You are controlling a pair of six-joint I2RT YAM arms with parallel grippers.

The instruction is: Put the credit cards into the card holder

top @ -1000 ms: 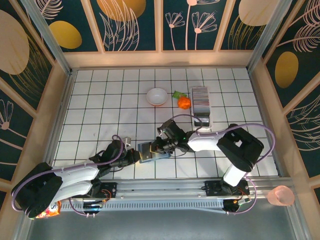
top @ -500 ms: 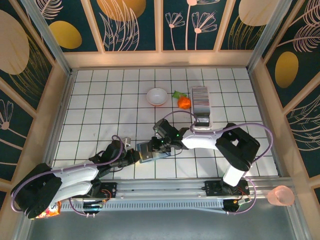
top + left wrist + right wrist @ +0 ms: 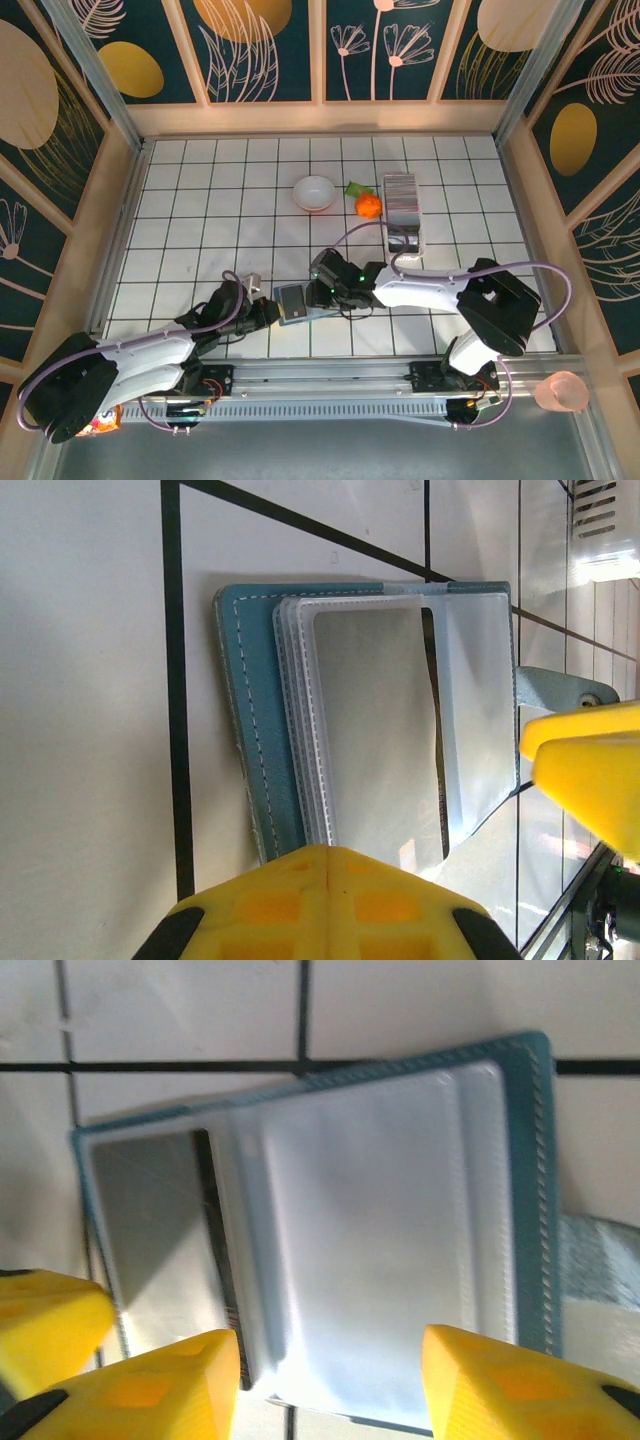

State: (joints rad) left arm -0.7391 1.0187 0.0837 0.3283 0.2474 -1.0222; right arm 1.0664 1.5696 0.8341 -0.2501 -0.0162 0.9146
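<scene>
Card holder (image 3: 293, 301) lay open on the surface, one grey card (image 3: 375, 720) seemingly seated in its sleeve. Left tool (image 3: 325, 865) was closed at its edge; right tool (image 3: 330, 1360) hovered above, parted and empty. The next move would call for reaching to the credit cards (image 3: 401, 200) stacked farther back.

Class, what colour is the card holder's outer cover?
The card holder is teal-blue, clearest in the left wrist view.

The right claw (image 3: 330, 1380) has spread its jaws apart just above the card holder (image 3: 380, 1210), its elbow swung outward.
</scene>
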